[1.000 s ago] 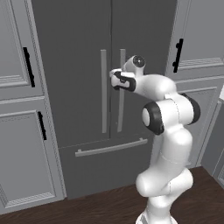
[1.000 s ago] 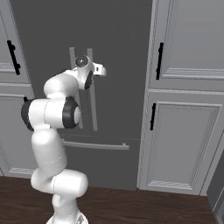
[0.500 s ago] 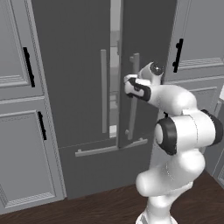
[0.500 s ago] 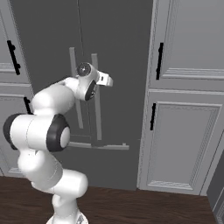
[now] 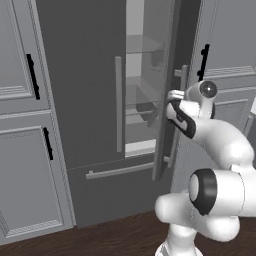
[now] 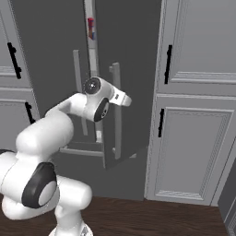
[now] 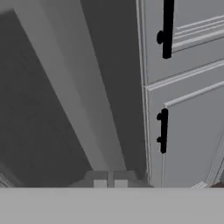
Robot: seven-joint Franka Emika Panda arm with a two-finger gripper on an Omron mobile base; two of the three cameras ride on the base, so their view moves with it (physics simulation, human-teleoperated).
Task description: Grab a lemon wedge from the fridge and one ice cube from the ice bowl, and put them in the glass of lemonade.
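Grey fridge (image 5: 90, 100) door ajar, pincer (image 7: 109, 183) closed

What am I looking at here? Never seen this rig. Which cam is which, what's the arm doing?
Everything is a rendered kitchen. The white arm is a robot on a driving base. Two cameras ride on that base, behind the arm on its left and right, and look forward over it. The third sits on the hand and looks along the pincer, whose two tips stand together, shut, with nothing visible between them.

The tall dark appliance is the fridge. Its right door is swung partly open, so shelves show through the gap. The hand sits by that door's bar handle; whether it touches it I cannot tell. Light grey cabinets stand on either side.
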